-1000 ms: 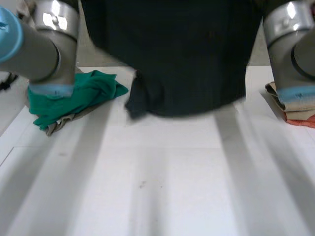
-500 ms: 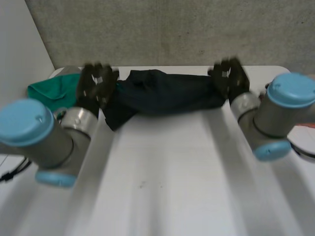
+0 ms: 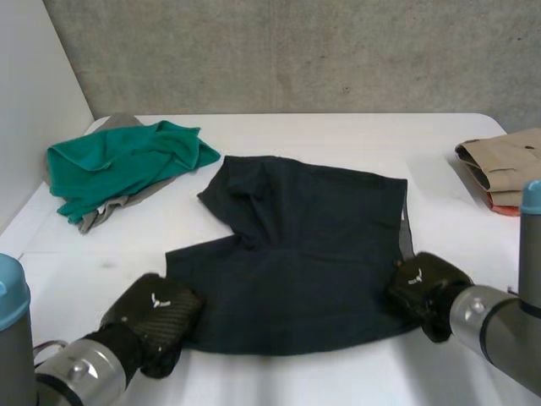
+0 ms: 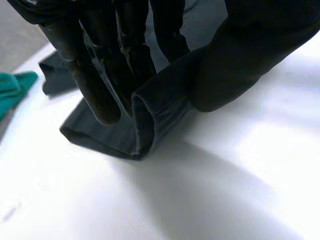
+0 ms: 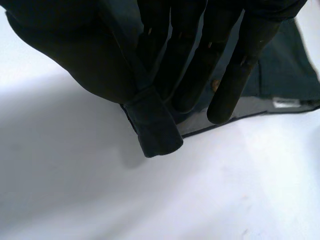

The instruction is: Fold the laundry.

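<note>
Head camera above the near edge of the desk (image 3: 321, 131), looking down across it, wrist cameras close along left robot hand (image 4: 115, 50) and right robot hand (image 5: 190, 60), all sharing near corners of the dark garment (image 3: 304, 254).

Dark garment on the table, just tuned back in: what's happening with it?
The dark garment lies spread, mostly flat, on the white table. The left hand pinches its near left corner and the right hand pinches its near right corner. A crumpled green cloth sits at the far left of the table, and a folded tan pile at the far right.
</note>
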